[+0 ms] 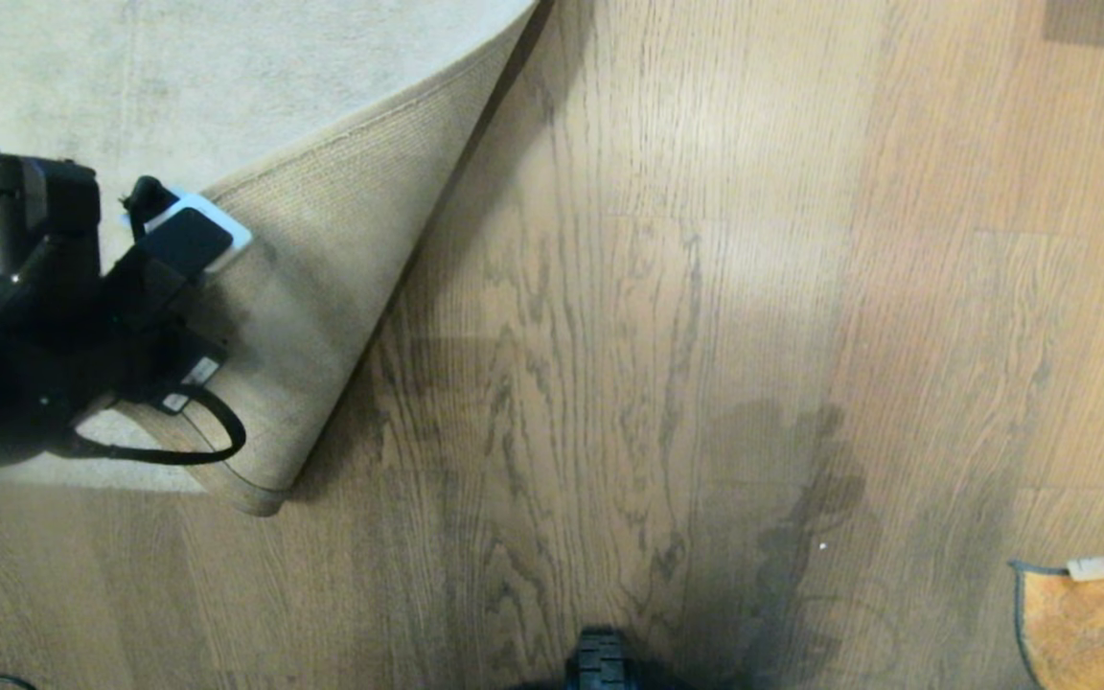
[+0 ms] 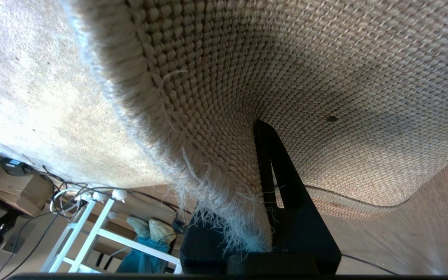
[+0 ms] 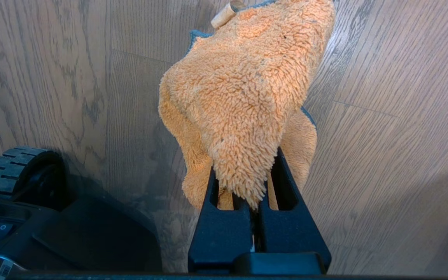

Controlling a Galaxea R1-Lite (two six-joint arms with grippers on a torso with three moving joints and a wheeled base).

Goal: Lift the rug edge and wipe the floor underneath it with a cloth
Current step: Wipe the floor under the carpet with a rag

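The left gripper had its jaws clamped on the rug edge, one corner folded back with its beige backing up, at the head view's left. The bared floor ran as a long strip beside the fold, between both arms. The right gripper, jaws closed on the one cloth, hung at lower right, well apart from that strip.

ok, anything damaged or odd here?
Frayed threads hang off the pale grey rug's lifted edge where the left claw pinches it. A small dark speck marks the beige woven backing. Nothing else stands out.
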